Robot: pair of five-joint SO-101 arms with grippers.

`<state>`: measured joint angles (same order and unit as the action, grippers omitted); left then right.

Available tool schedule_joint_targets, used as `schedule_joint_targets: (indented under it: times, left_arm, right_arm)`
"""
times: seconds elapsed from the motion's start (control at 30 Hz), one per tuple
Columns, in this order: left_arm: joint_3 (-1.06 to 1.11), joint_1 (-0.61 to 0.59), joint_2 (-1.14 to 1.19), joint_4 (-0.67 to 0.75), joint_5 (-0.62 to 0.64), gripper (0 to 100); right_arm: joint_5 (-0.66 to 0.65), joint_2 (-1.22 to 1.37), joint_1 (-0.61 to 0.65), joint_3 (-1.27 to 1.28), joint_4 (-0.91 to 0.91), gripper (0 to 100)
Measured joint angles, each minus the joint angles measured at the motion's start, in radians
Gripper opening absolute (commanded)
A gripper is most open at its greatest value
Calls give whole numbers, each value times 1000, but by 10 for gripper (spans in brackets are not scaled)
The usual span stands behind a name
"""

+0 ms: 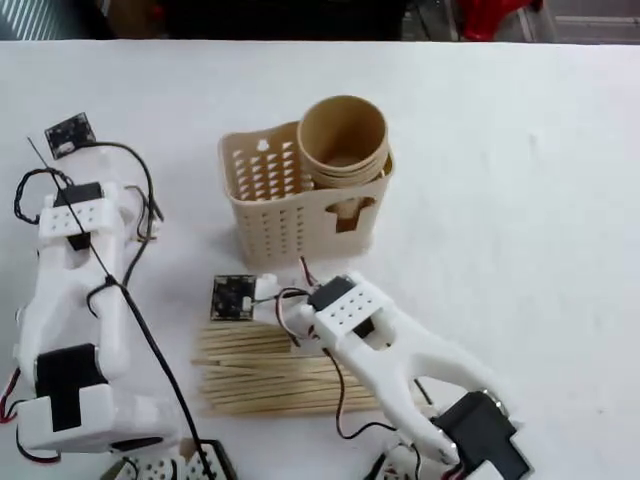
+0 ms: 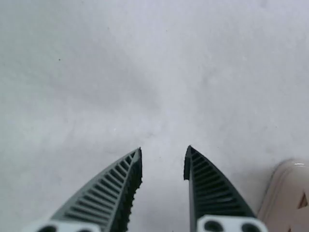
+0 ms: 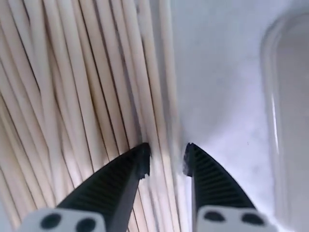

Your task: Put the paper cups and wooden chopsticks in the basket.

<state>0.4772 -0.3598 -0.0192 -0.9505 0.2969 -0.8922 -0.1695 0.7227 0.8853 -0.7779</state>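
Hovering over the chopsticks [image 3: 72,96], the right gripper [image 3: 166,157] has the basket [image 3: 289,121] alongside.

High camera: fixed above bench [image 1: 520,200], facing down, far enough to take in basket [image 1: 275,215] and both arms. Left wrist camera: behind left end effector [image 2: 163,166], low over bare bench beside basket, basket corner at frame edge. Right wrist camera: behind right end effector [image 3: 166,159], very close over chopsticks [image 3: 72,96] near basket, basket wall at edge. Basket shared by all three.
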Motion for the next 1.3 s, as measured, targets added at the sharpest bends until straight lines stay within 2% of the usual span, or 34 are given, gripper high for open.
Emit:
schedule_joint_targets:
  times: [0.07,0.17,0.63,0.93,1.1,1.3]
  left_arm:
    - [0,0,0,0,0,162]
    - [0,0,0,0,0,162]
    - [0,0,0,0,0,162]
    - [0,0,0,32,0,162]
    - [0,0,0,35,0,162]
    - [0,0,0,35,0,162]
  right_arm:
    - [0,12,0,-15,-3,108]
    - [0,14,0,-15,-3,15]
    - [3,-23,-2,-32,-64,16]
    - [110,-493,-17,-29,-330,16]
    - [206,-790,-21,-32,-397,16]
    - [345,-873,-123,-241,-443,16]
